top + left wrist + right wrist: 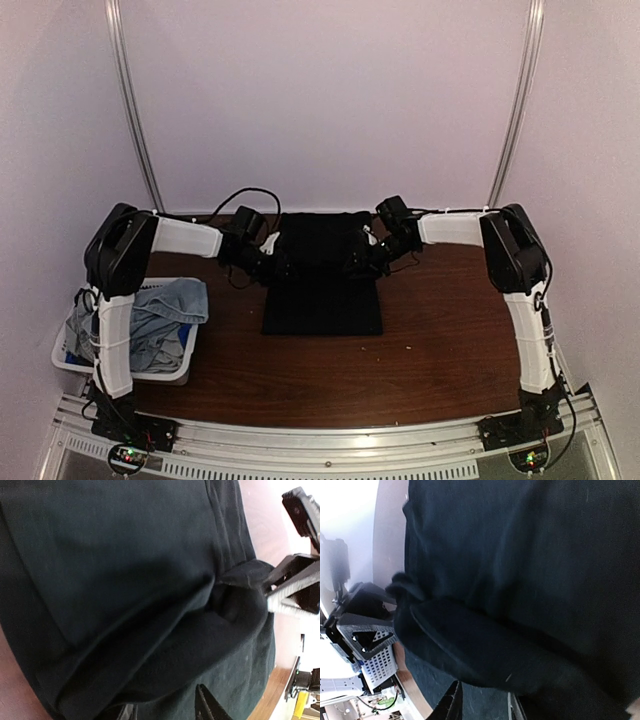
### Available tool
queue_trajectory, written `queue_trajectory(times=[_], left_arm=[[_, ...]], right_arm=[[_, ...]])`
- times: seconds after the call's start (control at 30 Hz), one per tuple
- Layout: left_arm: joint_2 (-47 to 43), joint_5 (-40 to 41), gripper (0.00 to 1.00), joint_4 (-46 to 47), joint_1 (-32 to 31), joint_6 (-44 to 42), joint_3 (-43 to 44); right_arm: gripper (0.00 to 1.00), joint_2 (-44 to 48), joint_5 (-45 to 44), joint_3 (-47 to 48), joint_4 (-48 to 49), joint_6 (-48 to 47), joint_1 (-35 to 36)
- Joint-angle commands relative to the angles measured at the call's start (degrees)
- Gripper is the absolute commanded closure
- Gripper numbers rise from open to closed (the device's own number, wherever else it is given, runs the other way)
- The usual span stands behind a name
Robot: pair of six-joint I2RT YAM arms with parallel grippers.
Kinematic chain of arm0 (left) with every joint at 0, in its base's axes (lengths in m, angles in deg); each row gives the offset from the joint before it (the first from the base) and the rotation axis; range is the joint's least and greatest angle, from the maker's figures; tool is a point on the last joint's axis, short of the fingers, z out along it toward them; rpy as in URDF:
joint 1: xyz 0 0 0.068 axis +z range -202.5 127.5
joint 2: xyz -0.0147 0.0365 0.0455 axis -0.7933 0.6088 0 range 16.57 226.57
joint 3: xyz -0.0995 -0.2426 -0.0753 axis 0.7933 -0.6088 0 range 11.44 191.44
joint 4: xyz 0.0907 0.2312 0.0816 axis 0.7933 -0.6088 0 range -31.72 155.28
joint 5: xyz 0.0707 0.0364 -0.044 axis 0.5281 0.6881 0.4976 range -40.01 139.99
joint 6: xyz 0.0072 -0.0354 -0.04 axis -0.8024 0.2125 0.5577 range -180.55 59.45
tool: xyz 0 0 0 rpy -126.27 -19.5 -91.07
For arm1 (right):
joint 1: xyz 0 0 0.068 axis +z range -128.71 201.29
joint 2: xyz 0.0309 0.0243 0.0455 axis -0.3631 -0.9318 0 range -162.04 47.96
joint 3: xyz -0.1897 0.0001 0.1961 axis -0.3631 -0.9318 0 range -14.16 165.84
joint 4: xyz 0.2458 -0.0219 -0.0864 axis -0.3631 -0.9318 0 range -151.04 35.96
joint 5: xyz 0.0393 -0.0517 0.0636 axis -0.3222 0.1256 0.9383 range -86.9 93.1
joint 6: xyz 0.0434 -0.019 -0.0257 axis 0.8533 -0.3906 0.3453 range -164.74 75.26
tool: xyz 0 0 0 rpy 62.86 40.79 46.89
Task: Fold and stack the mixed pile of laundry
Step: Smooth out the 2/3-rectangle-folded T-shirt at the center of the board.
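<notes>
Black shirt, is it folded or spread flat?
Folded, partly: the black shirt forms a narrow rectangle, and wrist views show one layer doubled over another.

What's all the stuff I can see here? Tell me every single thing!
black shirt: one, black, middle of the table, far end between the two arms
denim clothes: one heap, light blue, piled in the basket
basket: one, white, near left corner of the table
table: one, dark brown wood, under everything
left arm: one, white and black, jaws part open at the shirt's left side
right arm: one, white and black, jaws part open at the shirt's right side
</notes>
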Motion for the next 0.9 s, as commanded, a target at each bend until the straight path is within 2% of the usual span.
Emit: queue_trajectory(times=[0.0, 0.2, 0.33, 0.47, 0.63, 0.87], left_arm=[[1.6, 0.9, 0.59, 2.4, 2.1, -1.4, 6.6], [6.3, 3.6, 0.59, -1.7, 5.4, -2.2, 16.1], [5.2, 5.9, 0.57, -6.6, 6.3, -5.0, 19.3], [-1.0, 6.1, 0.57, -8.6, 6.2, -8.3, 13.9], [-5.9, 1.9, 0.57, -5.9, 5.1, -8.7, 4.9], [-1.9, 2.2, 0.58, -2.6, 3.1, -6.0, 3.5]], right_arm=[[0.69, -3.0, -3.1, 7.9, -3.6, -3.1, -2.2], [0.67, -8.4, -3.1, 18.1, -4.8, -2.4, -5.1], [0.58, -6.9, -3.4, 22.2, -8.4, -4.1, -6.4], [0.60, 0.1, -3.6, 16.3, -11.1, -7.4, -6.3], [0.63, 9.1, -0.6, -0.6, -2.7, -4.2, -3.8], [0.65, 5.3, -0.3, -4.7, 4.2, -0.6, -1.5]])
